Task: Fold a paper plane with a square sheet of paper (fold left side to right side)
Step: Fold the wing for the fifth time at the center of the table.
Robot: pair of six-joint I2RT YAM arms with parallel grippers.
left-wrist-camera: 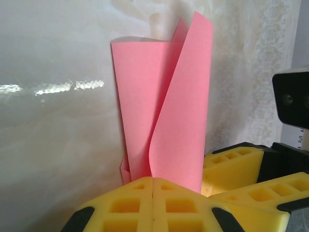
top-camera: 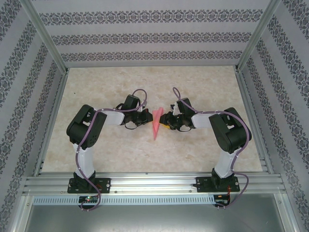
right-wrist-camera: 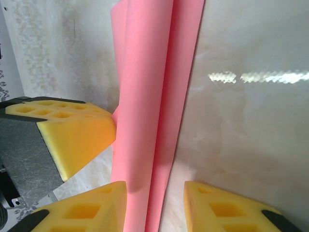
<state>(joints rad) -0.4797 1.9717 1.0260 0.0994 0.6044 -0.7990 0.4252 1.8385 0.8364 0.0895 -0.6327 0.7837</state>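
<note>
The salmon-pink paper plane (top-camera: 156, 123) lies mid-table as a narrow dart with its point toward the arms. My left gripper (top-camera: 147, 117) touches its left side and my right gripper (top-camera: 164, 120) its right side. In the left wrist view the left gripper (left-wrist-camera: 153, 180) is shut, pads tight together, and the folded paper (left-wrist-camera: 164, 106) rises just beyond the tips with one flap curling up. The right gripper (right-wrist-camera: 155, 193) stands open with the paper's (right-wrist-camera: 149, 106) long creased strip between the fingers, against the left finger (right-wrist-camera: 91, 212). The right finger (right-wrist-camera: 227, 210) is clear of it.
The marble-patterned tabletop (top-camera: 106, 87) is walled by patterned panels, with an aluminium rail (top-camera: 154, 183) along the near edge. The right gripper's yellow fingers (left-wrist-camera: 241, 166) sit close beside the paper. The left gripper's finger (right-wrist-camera: 72, 133) touches the paper's left edge.
</note>
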